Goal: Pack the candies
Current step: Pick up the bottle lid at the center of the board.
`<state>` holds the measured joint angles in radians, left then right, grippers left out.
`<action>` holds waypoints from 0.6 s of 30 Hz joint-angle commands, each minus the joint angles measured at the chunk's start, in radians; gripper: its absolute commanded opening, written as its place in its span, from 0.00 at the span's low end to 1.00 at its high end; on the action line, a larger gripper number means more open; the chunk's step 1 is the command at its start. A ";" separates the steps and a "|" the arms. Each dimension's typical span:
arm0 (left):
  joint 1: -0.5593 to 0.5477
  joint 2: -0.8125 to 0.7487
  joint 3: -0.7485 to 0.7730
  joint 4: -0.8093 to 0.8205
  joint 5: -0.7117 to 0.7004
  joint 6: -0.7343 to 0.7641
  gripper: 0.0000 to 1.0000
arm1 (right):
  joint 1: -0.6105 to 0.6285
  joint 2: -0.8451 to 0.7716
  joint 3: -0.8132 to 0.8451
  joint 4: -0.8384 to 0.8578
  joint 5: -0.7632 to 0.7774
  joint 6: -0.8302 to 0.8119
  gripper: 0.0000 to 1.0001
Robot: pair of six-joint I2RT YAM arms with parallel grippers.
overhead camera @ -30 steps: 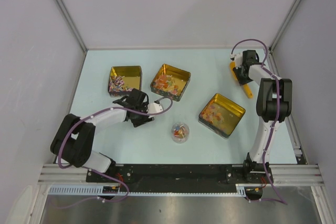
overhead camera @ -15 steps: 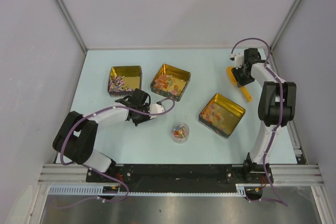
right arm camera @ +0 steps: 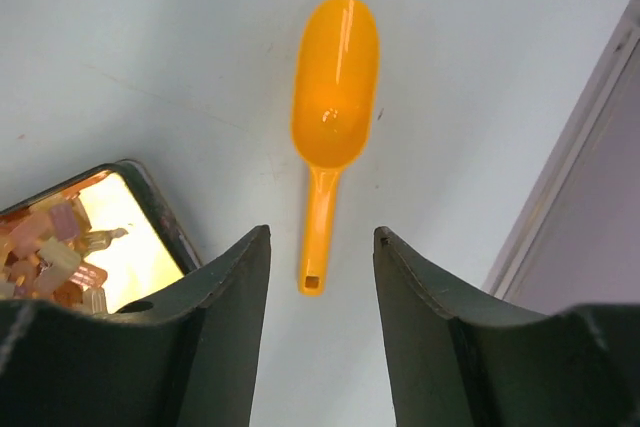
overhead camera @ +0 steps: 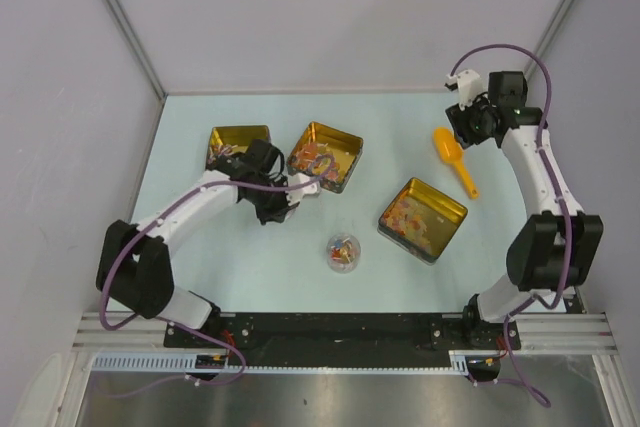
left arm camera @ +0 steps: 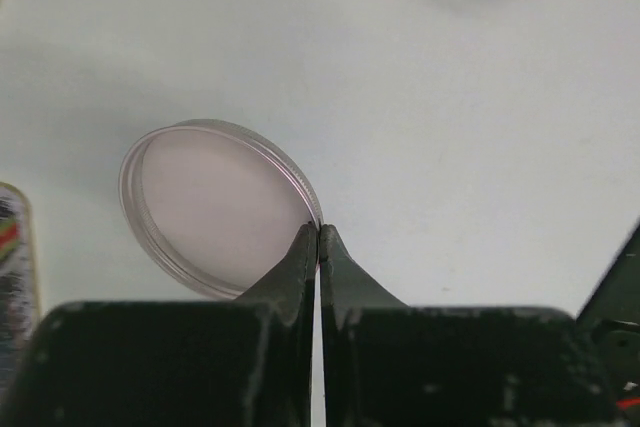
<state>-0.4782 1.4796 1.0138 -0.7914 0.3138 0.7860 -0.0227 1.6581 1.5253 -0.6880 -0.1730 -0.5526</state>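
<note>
The candies lie heaped in three gold tins, left (overhead camera: 226,159), middle (overhead camera: 320,159) and right (overhead camera: 415,215), and some fill a small clear jar (overhead camera: 344,252) at the front middle. My left gripper (overhead camera: 288,202) (left arm camera: 319,232) is shut on the rim of a clear round lid (overhead camera: 307,189) (left arm camera: 210,209), held above the table beside the middle tin. The right gripper (overhead camera: 468,125) (right arm camera: 320,237) is open above an orange scoop (overhead camera: 455,160) (right arm camera: 332,97) that lies flat and empty on the table. Candies (right arm camera: 50,247) show at the lower left of the right wrist view.
The right tin's corner (right arm camera: 150,209) sits just left of the right fingers. A grey side wall (right arm camera: 590,187) rises close on the scoop's right. Walls enclose the table on three sides.
My left gripper closed on the lid and lifted it beside the middle tin. My right gripper let go of the scoop, opened and pulled away toward the back; the scoop now lies free.
</note>
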 commanded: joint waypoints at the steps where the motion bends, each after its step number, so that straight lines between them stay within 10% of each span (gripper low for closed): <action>1: 0.044 -0.081 0.240 -0.243 0.272 0.015 0.00 | 0.075 -0.212 -0.046 -0.071 -0.164 -0.144 0.50; 10: 0.072 0.019 0.563 -0.619 0.754 0.134 0.00 | 0.418 -0.572 -0.142 -0.114 -0.315 -0.411 0.54; 18: 0.063 0.042 0.563 -0.675 0.947 0.171 0.00 | 0.492 -0.534 -0.137 -0.183 -0.552 -0.538 0.56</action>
<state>-0.4084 1.5360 1.5745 -1.3090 1.0767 0.8894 0.4335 1.0714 1.3960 -0.8188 -0.5865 -1.0031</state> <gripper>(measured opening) 0.007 0.554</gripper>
